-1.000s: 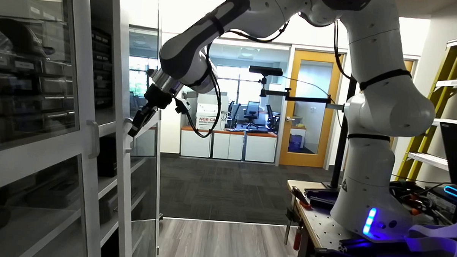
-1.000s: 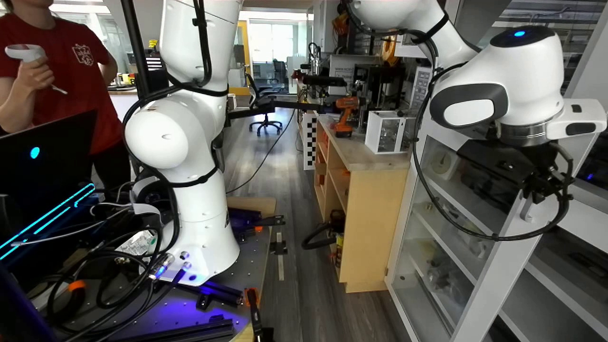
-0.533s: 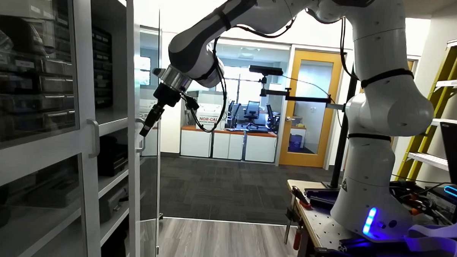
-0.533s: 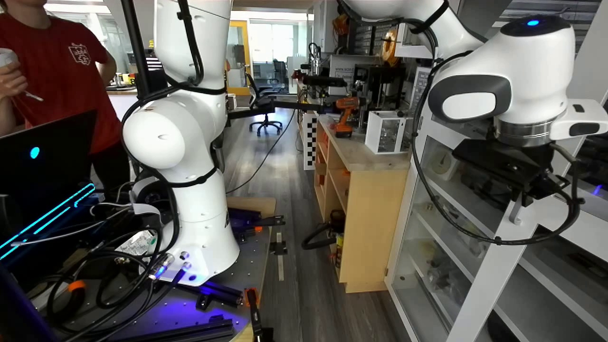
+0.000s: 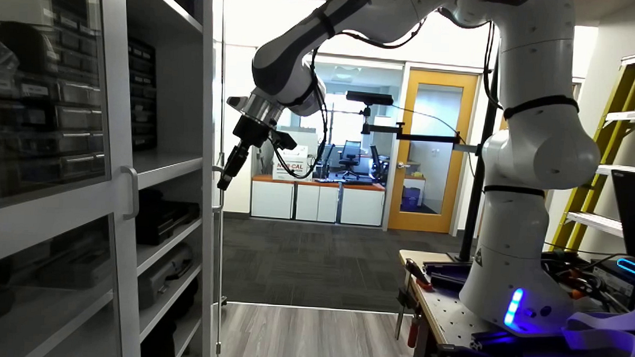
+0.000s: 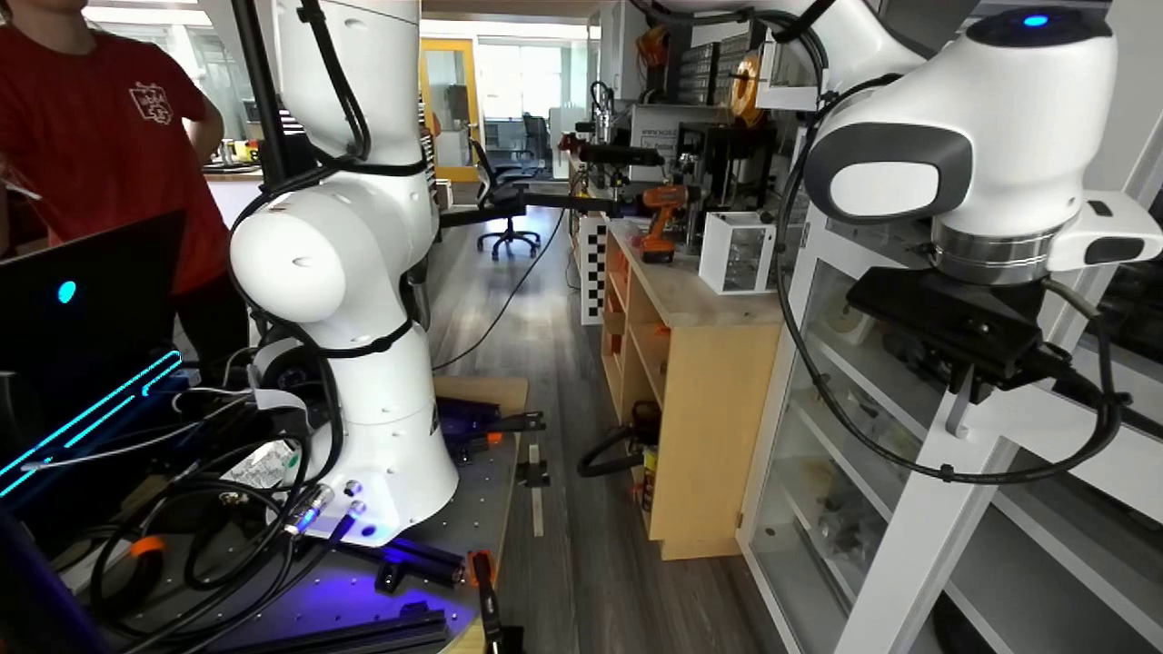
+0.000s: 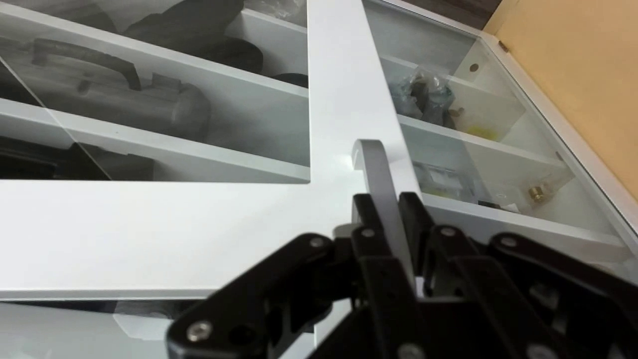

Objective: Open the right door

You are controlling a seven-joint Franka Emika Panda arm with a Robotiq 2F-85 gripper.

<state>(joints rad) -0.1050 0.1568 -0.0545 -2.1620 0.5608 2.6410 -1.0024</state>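
Shelving cabinet (image 5: pixel 178 105): front partly uncovered, interior in view. Panda arm (image 5: pixel 530 149): extended across to the cabinet's front. I judge the opening step well advanced; whether full travel is reached I cannot tell.

Right door (image 7: pixel 269 224): open, free edge standing out before the cabinet, hinge side at the cabinet's end away from the twin glass door (image 5: pixel 57 217). Principal hazard: were I to pull in a straight line rather than along the hinge's arc, the door would resist, strain its mounting or wrench my grip. Forced past its stop, it could load the arm, whose folding back toward its mount may also use up joint range.

Black cable (image 6: pixel 947 473): hangs in a loop before the cabinet, close to the right door's frame in an exterior view. Slack of that kind could catch on the door's edge and be dragged. Wrist camera (image 6: pixel 945 313): slung under the wrist, in front of the cabinet; a careless tilt could knock it on frame or glass.

Robotiq gripper (image 7: pixel 386 195): closed about the bar handle (image 7: pixel 381 169), out in front of the cabinet, one of its fingers (image 7: pixel 366 209) on each side of the bar. The smooth-looking metal may let them slide or roll as the door turns; the likely cause would be a wrist that does not turn with it. A slip would leave the door free to swing.
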